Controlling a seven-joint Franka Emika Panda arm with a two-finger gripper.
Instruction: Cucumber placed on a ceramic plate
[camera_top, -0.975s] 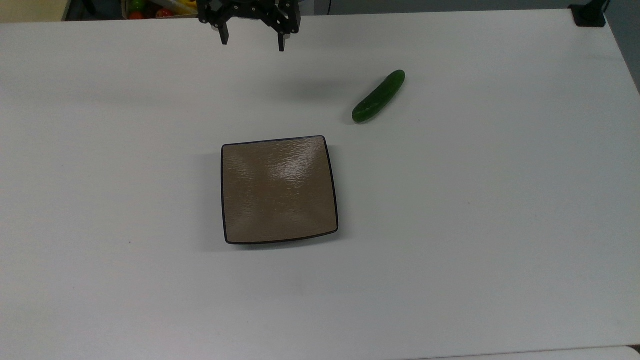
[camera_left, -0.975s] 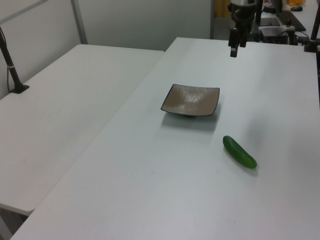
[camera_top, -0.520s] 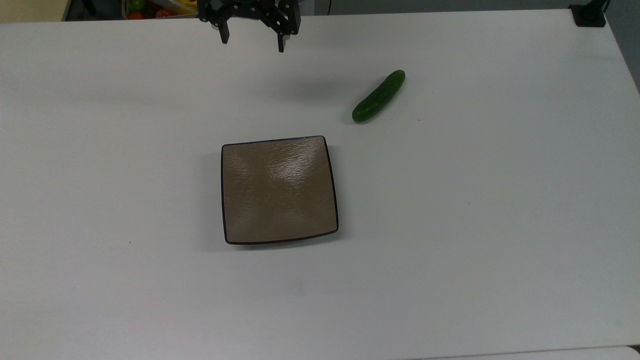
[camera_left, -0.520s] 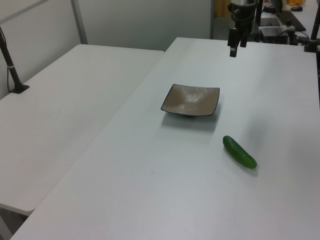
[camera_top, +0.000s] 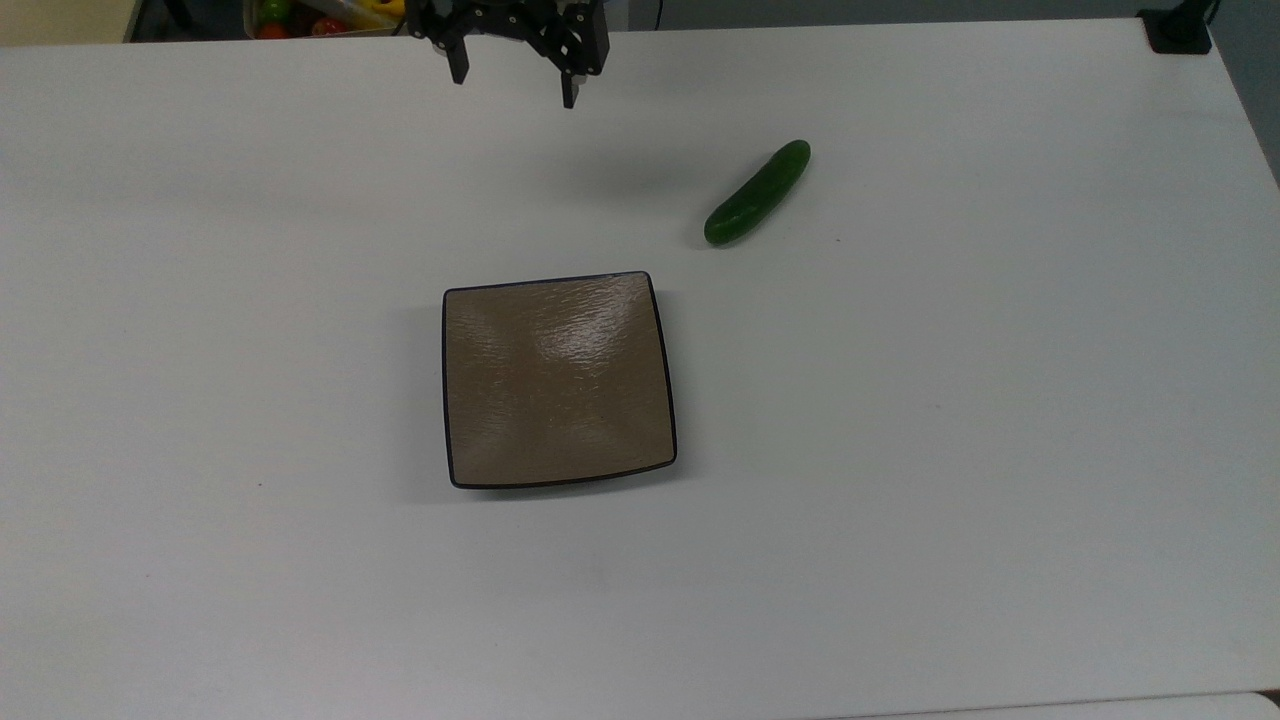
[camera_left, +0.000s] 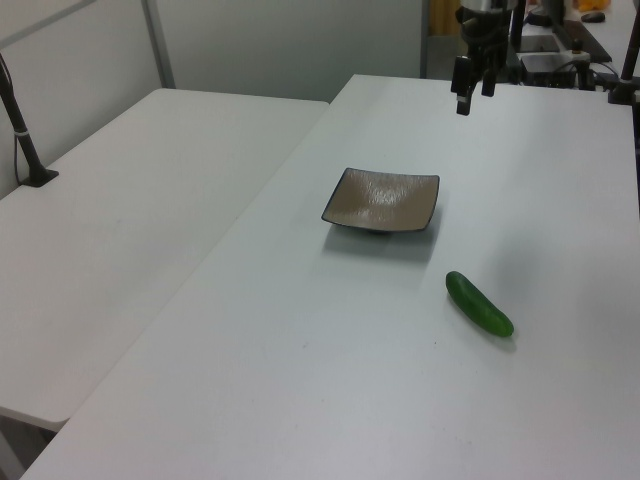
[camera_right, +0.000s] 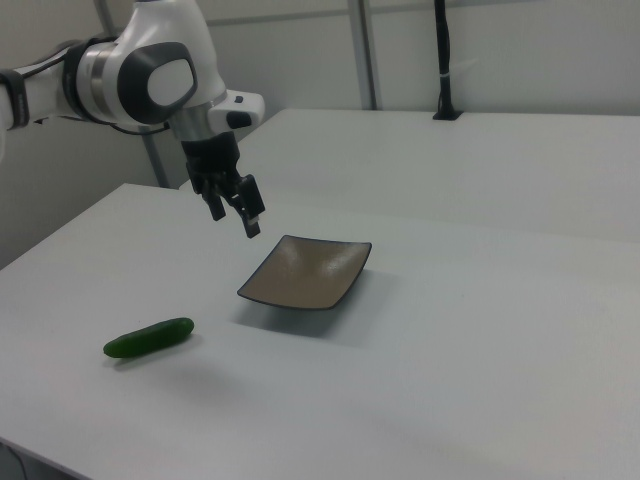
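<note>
Cucumber (camera_top: 757, 193) lies on the table (camera_top: 1000, 450), not on the plate (camera_top: 556, 380); ordering by size, the white table comes first, running across the whole top view; a second white table (camera_left: 120, 230) stands beside it at the left view's left, and in the right view it lies beyond at about 1 o'clock (camera_right: 480, 160); my arm (camera_right: 140, 75) is next, white with dark joints, reaching in from the right view's 10 o'clock; the plate follows, square, brown-tan with a thin dark rim, sitting bare near the middle of the table (camera_left: 381, 201) (camera_right: 305, 273); my gripper (camera_top: 514, 88) hangs above the table at the plate's 12 o'clock in the top view, well apart from it, fingers spread wide with nothing between them (camera_left: 472, 96) (camera_right: 232, 212); a dark post (camera_right: 443, 60) rises from the far table in the right view; the cucumber is the smallest, dark green and glossy, lying flat at the plate's 1 o'clock in the top view, near its corner but not touching; in the left view it is at the plate's 5 o'clock (camera_left: 479, 304), in the right view at the plate's 8 o'clock (camera_right: 148, 338), and well apart from my gripper.
</note>
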